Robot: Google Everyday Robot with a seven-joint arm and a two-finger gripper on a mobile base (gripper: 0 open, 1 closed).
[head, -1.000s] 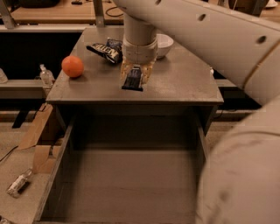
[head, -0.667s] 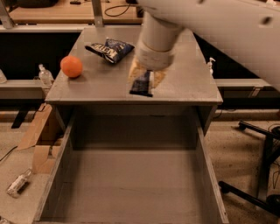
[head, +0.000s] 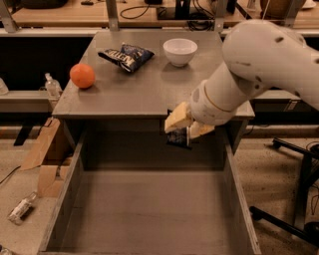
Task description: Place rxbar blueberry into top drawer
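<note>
Countertop (head: 149,94), orange (head: 82,75), bag (head: 125,56), bowl (head: 180,51), jaws beyond edge

a robotics lab or workshop: a long wooden bench (head: 65,17) with cables (head: 137,11) runs behind the grey tabletop (head: 139,92), torn cardboard (head: 42,152) lies on the speckled floor (head: 279,179), a rolling chair base (head: 294,148) stands at right. the end effector (head: 188,127) hangs above the open top drawer (head: 149,209), clamping the rxbar blueberry (head: 178,138).

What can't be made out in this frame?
Camera view:
- rxbar blueberry: mostly covered by the gripper holding it above the back of the top drawer; lettering unreadable.
- top drawer: front cut off by the bottom edge.
- cabinet top, right side: hidden behind the arm.
</note>
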